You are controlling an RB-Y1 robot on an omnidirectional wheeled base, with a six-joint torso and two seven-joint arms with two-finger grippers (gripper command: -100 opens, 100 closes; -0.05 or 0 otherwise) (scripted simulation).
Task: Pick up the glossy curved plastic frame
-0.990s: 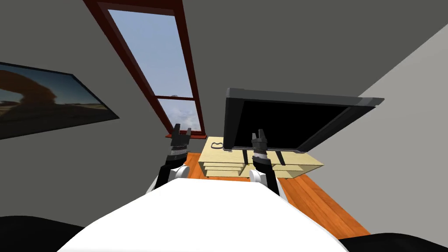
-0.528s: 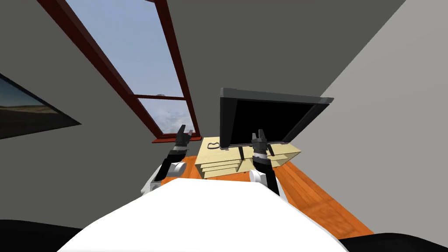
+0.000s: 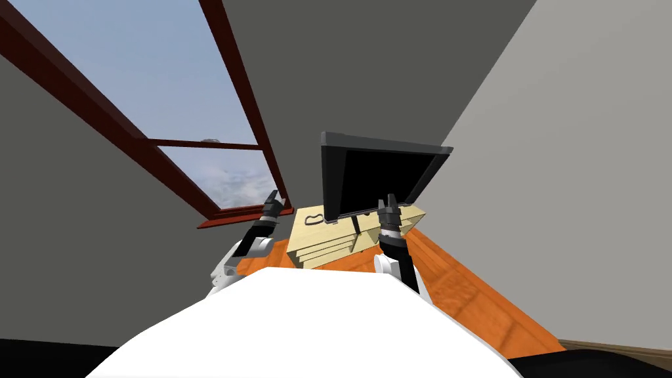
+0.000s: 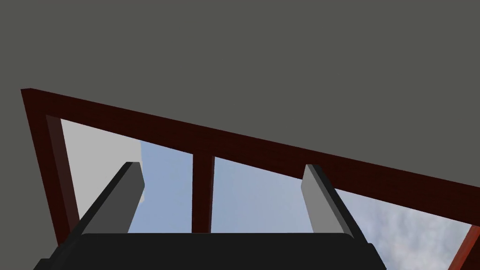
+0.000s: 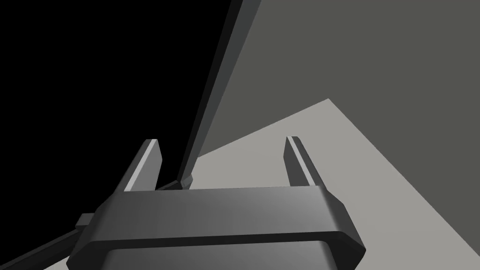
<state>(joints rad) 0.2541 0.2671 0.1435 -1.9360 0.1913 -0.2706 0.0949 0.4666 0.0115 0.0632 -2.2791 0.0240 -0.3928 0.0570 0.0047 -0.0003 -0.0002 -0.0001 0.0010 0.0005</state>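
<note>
The frame point(image 3: 315, 218) is a small dark curved loop lying flat on the left part of a pale wooden cabinet point(image 3: 326, 241). My left gripper point(image 3: 273, 199) is raised to the left of the cabinet, in front of the window, and its fingers point(image 4: 132, 192) stand open with nothing between them. My right gripper point(image 3: 388, 204) is held up in front of the television's lower edge, to the right of the frame. In the right wrist view the right gripper point(image 5: 222, 159) is open and empty, with the television's dark edge point(image 5: 211, 103) just beyond it.
A large black television point(image 3: 374, 177) stands on the cabinet, right of the frame. A red-framed window point(image 3: 216, 131) fills the wall to the left. Orange wooden floor point(image 3: 459, 282) runs along the grey wall on the right.
My view has swung: the window has slid left and grown, and the wall picture has left the view. The cabinet and television look smaller. My left arm has leaned outward to the left.
</note>
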